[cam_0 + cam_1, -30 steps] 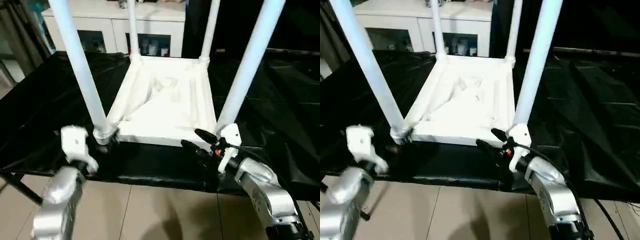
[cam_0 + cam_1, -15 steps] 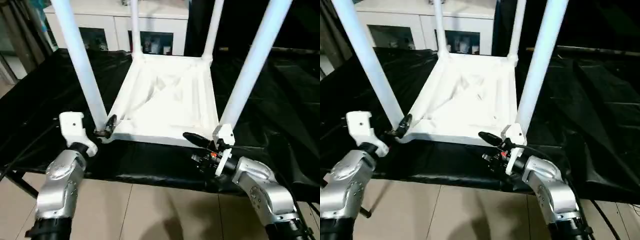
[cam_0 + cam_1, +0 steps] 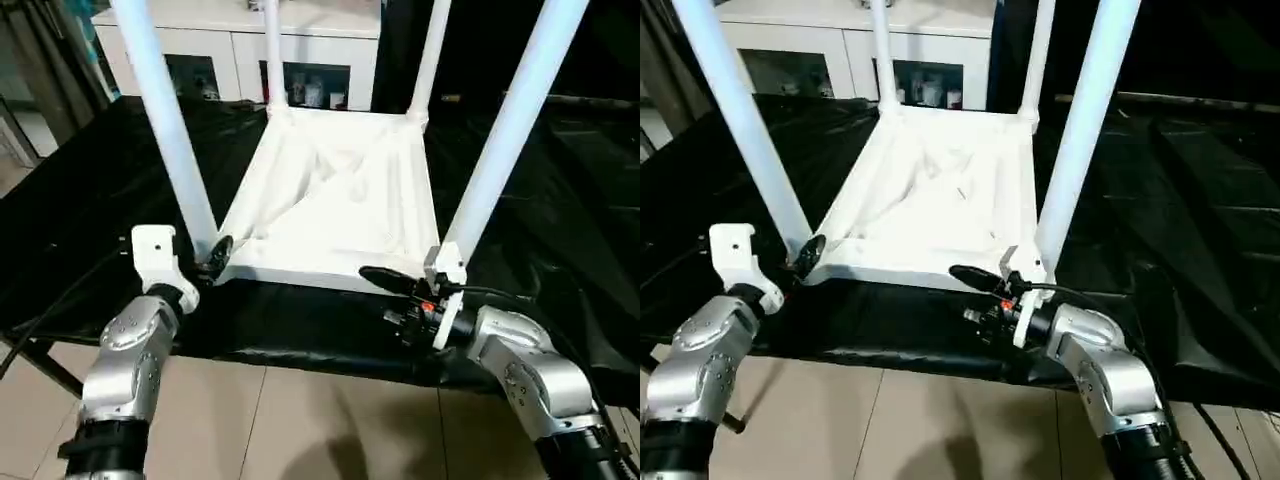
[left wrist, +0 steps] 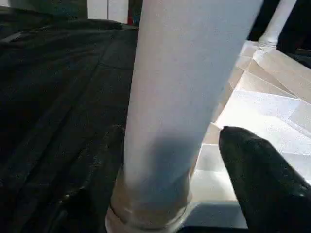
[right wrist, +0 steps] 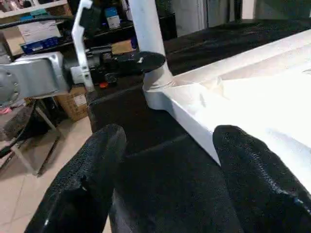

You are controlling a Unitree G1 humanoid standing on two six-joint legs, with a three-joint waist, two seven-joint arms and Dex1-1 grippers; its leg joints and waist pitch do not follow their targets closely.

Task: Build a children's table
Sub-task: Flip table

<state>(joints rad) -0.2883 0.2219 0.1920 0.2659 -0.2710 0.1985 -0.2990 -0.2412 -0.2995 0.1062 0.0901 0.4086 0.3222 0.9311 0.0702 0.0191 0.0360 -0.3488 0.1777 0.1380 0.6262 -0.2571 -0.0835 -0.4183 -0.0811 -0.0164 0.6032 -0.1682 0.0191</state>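
The table [image 3: 335, 205] lies upside down on the black surface [image 3: 90, 200], four legs standing up. Our worry: a sideways shove on the near left leg [image 3: 170, 130] could tilt it in its socket or slide the table. Our left claw [image 3: 213, 258] straddles that leg's base, fingers apart, not clamped. Our right claw [image 3: 392, 292] waits released just off the near right corner.

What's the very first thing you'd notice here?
An upside-down white plastic tabletop lies on a black sheet, with four long white round legs sticking up from its corners. The left gripper reaches around the base of the near left leg, while the right gripper hangs open by the near right corner.
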